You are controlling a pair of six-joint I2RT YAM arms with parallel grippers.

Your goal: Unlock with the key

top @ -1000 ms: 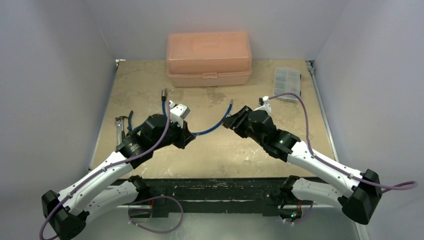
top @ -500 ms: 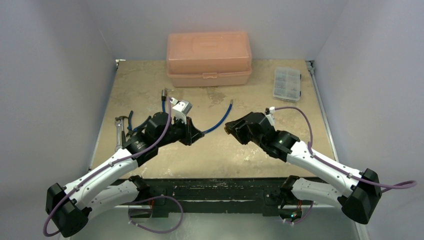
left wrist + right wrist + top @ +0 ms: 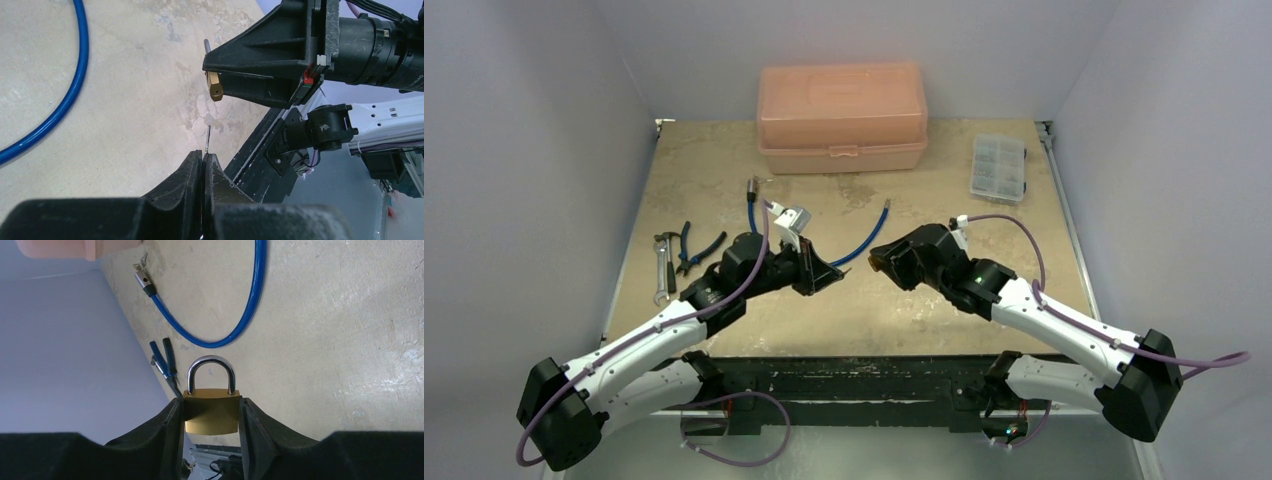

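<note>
At the top centre of the overhead view you have a salmon plastic box (image 3: 842, 118) with its lid down, so its contents are hidden. At the upper right sits a clear compartment case (image 3: 999, 168). It holds small bits, too small to tell apart.

The key (image 3: 207, 139) is in your left fingers (image 3: 192, 169), which are pressed all but together on it. Only its thin silver blade shows, standing up from the tips at the lower centre of the left wrist view. It points toward the brass padlock (image 3: 211, 416) but stays apart from it.

Your right fingers (image 3: 172, 426) clamp that padlock by its body, parted only as wide as the brass. The silver shackle reaches out past the tips, both legs seated in the body.

In the overhead view the two arms face each other at mid-frame, above the surface (image 3: 724, 170). A blue cable (image 3: 865, 240) lies on the surface behind them, and pliers (image 3: 692, 246) and a wrench (image 3: 660, 268) lie at the left.
</note>
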